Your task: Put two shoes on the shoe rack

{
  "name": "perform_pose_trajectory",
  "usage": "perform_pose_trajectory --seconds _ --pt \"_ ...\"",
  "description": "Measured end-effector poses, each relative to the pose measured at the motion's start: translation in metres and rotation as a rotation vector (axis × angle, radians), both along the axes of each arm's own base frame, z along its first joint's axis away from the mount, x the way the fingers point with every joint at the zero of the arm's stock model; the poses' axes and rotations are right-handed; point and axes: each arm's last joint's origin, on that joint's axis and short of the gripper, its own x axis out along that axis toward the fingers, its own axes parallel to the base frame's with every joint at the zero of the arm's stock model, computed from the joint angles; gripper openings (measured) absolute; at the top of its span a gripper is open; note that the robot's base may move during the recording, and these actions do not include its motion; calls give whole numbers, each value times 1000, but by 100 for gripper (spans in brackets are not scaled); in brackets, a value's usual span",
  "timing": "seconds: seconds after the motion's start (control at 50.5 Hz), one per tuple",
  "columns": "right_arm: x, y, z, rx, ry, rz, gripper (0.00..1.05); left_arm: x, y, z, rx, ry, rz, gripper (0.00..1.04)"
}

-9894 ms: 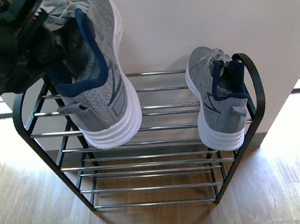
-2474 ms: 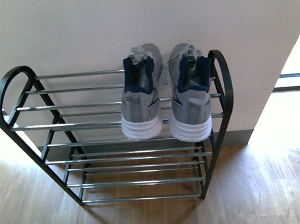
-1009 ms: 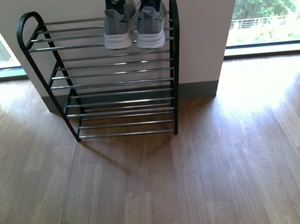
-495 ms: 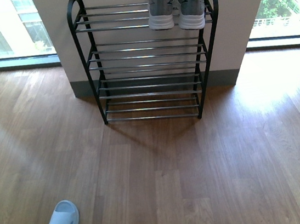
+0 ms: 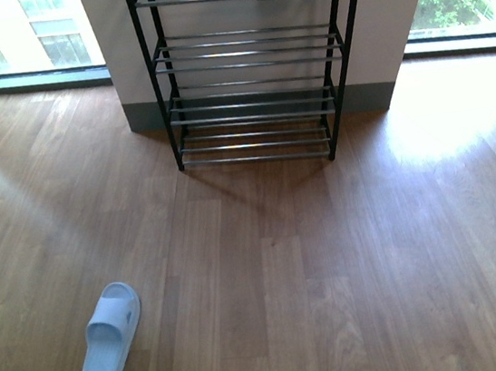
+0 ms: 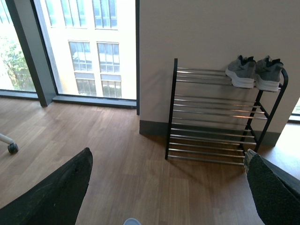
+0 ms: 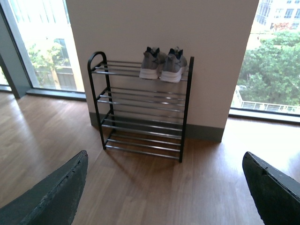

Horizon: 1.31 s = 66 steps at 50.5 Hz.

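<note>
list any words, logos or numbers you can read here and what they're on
None can be read in any view.
The shoes are too small in the pictures to show any logo or label.
The rack and the slippers show no print.

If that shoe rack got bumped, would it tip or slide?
Probably light: the rack is only thin bars on a slim frame, so it would likely slide on the smooth floor. Both shoes sit on top at one end, so it may rock that way.
</note>
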Motion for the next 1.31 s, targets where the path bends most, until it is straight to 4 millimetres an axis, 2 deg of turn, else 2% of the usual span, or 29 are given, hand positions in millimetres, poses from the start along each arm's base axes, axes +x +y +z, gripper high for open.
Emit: perform_pose_trajectory --seconds 1.306 --pt "0 0 0 5 0 0 95 0 0 0 0 0 0 95"
